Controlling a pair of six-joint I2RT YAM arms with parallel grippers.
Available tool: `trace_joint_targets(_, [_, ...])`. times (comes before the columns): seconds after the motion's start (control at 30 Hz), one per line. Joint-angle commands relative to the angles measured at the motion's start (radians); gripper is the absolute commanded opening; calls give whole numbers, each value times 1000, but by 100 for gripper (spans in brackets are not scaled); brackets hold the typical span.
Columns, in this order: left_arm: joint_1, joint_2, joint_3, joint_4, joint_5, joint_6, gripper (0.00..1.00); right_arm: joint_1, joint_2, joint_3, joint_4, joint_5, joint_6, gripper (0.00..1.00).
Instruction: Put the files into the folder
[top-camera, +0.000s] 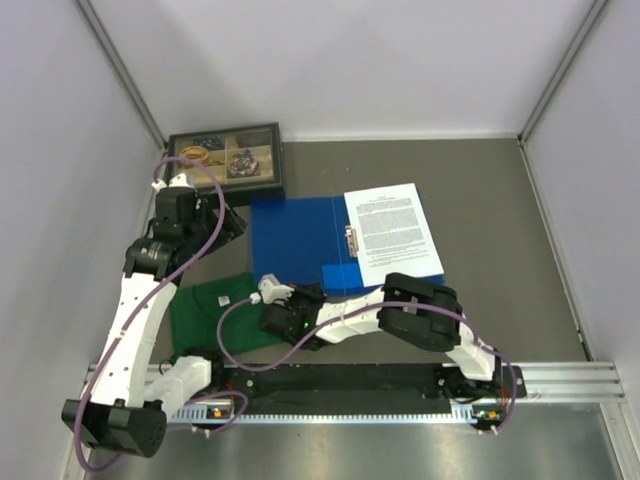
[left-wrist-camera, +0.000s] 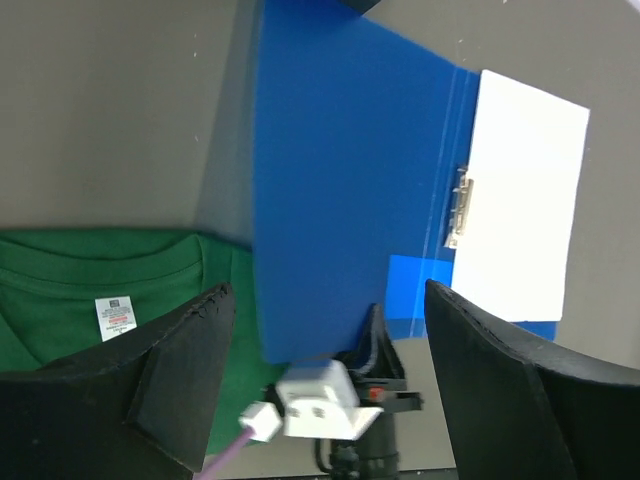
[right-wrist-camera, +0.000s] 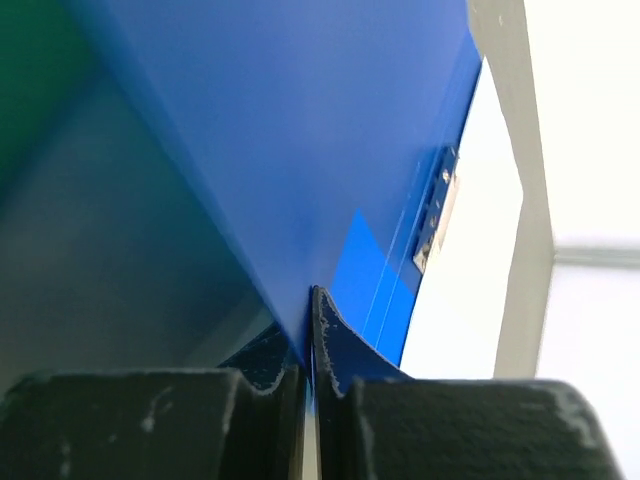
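The grey counter (top-camera: 480, 250) carries everything. The blue folder (top-camera: 295, 240) lies open at its middle, with the left cover spread flat-looking toward the left arm and the right half further right. Its near-left corner reaches over the edge of a folded green shirt (top-camera: 205, 315), which lies on the counter close to the arm bases, its white neck tag facing up.

The files (top-camera: 392, 232), white sheets printed with black text, rest on the folder's right half. Their left edge sits at the metal clip (top-camera: 352, 242) along the spine, and their far edge runs a little past the folder's far edge. A lighter blue patch shows on the folder just near the sheets.

A dark box (top-camera: 225, 186) with compartments of small items stands at the far-left of the counter, just beyond the folder's far-left corner.

The right hand (right-wrist-camera: 311, 320) is pressed together on the near edge of the left cover, pinching the thin blue sheet between its fingers. The left hand (left-wrist-camera: 328, 290) hangs above the folder's far-left area with its fingers spread wide, holding nothing.
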Motion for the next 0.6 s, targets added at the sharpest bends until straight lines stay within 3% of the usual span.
trace_joint_targets(0.0, [6,39,-16,63,-6,-3,80,-37,-188,-51,4,9,199,0])
trace_joint_targets(0.17, [6,77,-15,76,-18,31,80,-81,-423,-183,-5,-78,404,0])
trace_joint_targets(0.27, [7,85,-30,110,-18,40,80,-164,-567,-286,25,-218,513,0])
trace_joint_targets(0.43, [7,116,-35,153,-6,33,80,-458,-821,-552,181,-635,712,0])
trace_joint_targets(0.57, [7,146,-47,191,68,39,80,-750,-877,-738,318,-1024,840,0])
